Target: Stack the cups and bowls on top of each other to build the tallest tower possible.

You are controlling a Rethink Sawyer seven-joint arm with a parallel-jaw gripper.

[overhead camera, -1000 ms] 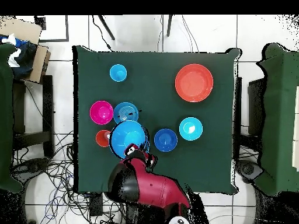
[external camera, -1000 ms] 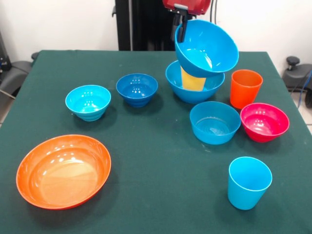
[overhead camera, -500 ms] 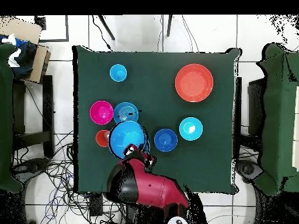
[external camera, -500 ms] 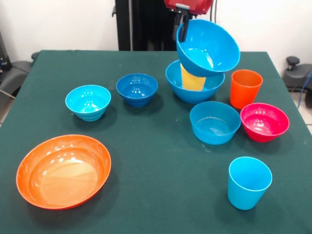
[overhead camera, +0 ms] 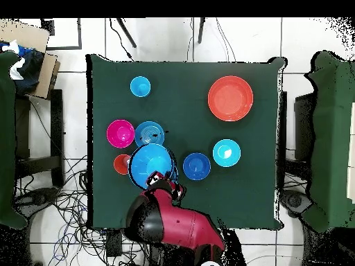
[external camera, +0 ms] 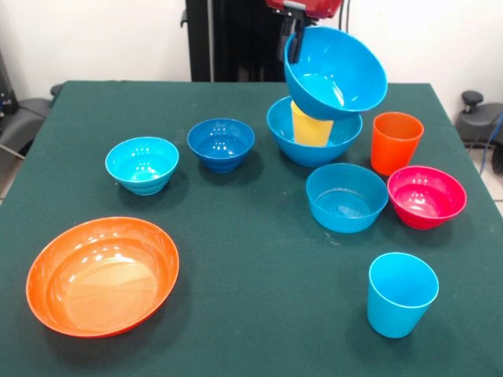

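Note:
My gripper [external camera: 292,43] is shut on the rim of a large blue bowl [external camera: 336,72], held tilted in the air. Right below it a yellow cup [external camera: 311,128] stands inside the second large blue bowl [external camera: 292,138]. From overhead the held bowl [overhead camera: 151,164] hides both. An orange cup [external camera: 395,141], a magenta-red bowl [external camera: 427,195] and a medium light blue bowl [external camera: 346,196] sit to the right. A dark blue bowl [external camera: 221,143] and a cyan bowl [external camera: 142,163] sit left. A wide orange bowl [external camera: 102,274] and a light blue cup [external camera: 402,293] stand nearest the camera.
The table [external camera: 251,259] wears a dark green cloth. Other tables flank the table in the overhead view, and cables lie on the floor near the robot base [overhead camera: 173,228].
The held blue bowl has risen slightly above the yellow cup. Everything else stays put.

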